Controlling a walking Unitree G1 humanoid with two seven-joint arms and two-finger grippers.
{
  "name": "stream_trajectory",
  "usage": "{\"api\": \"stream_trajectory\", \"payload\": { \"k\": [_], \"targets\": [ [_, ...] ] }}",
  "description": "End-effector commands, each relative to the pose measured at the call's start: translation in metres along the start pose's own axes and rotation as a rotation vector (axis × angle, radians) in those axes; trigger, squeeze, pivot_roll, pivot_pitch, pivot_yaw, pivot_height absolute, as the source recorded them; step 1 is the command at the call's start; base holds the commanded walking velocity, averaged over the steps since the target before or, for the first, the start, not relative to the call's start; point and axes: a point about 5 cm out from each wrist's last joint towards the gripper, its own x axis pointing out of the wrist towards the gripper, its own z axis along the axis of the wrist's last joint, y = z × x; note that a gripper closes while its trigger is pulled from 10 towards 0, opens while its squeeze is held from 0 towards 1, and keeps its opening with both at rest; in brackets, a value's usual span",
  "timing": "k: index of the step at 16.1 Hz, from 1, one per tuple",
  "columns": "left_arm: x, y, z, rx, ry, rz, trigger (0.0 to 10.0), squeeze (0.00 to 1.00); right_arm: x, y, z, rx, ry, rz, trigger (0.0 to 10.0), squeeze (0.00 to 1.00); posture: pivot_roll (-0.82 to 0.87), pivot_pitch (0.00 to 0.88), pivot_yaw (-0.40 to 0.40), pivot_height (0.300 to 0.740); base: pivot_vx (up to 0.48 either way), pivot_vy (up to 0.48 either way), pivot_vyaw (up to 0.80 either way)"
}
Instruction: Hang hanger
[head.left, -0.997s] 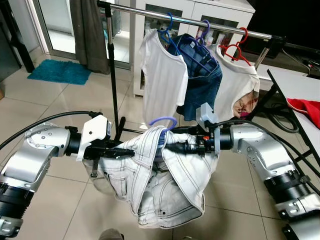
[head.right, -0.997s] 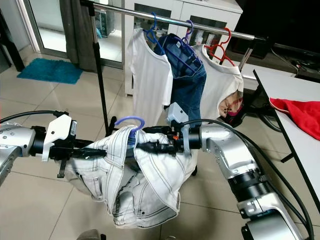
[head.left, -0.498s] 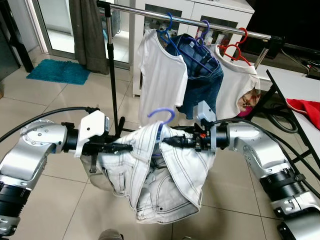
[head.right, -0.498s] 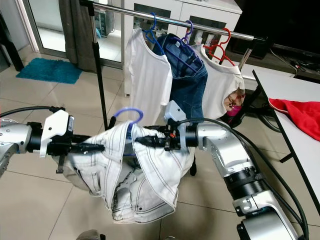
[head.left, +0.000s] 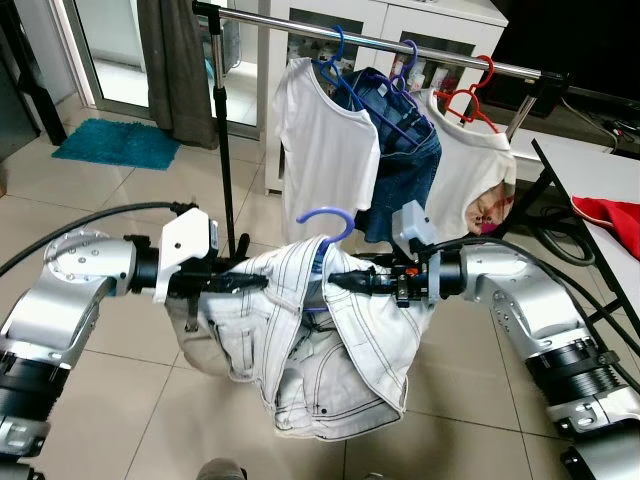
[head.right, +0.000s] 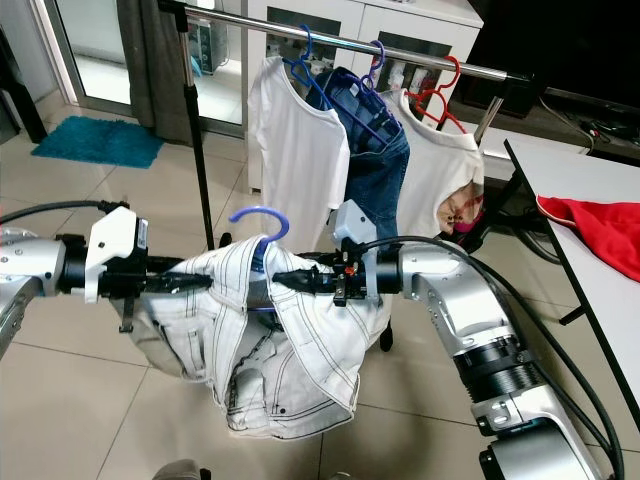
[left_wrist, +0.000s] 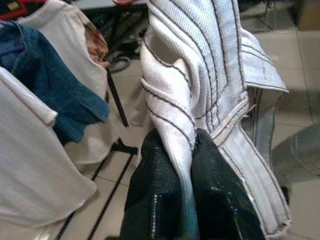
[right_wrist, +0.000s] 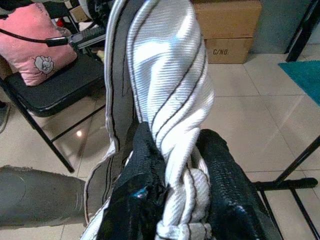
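— Head views first: what is hard to see?
— The hanger (head.left: 326, 222) shows just a bit of its lower bar and its blue hook, sticking up between the two claws; the rest of its body is buried under the white jeans (head.left: 300, 350). The left gripper (head.left: 243, 284) and right gripper (head.left: 345, 282) face each other, their tips sunk in cloth. The rail (head.left: 400, 45) stands beyond them.
— And the left wrist view?
— Its fingers (left_wrist: 155, 200) are clenched on a fold of jeans; the denim (left_wrist: 45, 75) hangs past them.
— The right wrist?
— Its fingers (right_wrist: 225, 190) are pinched on a twisted bunch of jeans, a chair (right_wrist: 55, 90) and box (right_wrist: 227, 30) beyond.
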Motion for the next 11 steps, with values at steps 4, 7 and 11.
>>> {"api": "stream_trajectory", "payload": {
  "k": [4,7,11],
  "targets": [
    [-0.03,0.026,0.013,0.021,-0.083,0.164,10.0,1.0,-0.013,0.002,-0.01,0.053,0.025,0.005,0.0,0.0,0.02,0.0,-0.109,0.74,0.0,0.0,0.0],
    [-0.039,0.031,0.008,-0.002,-0.072,0.209,10.0,1.0,-0.016,0.004,-0.012,0.072,0.015,0.008,0.0,0.0,0.02,0.0,-0.105,0.74,0.0,0.0,0.0],
    [-0.043,0.034,0.005,-0.017,-0.1,0.238,10.0,1.0,-0.018,0.004,-0.015,0.085,0.0,-0.026,0.0,0.0,0.01,0.0,-0.101,0.74,0.0,0.0,0.0]
  ]
}}
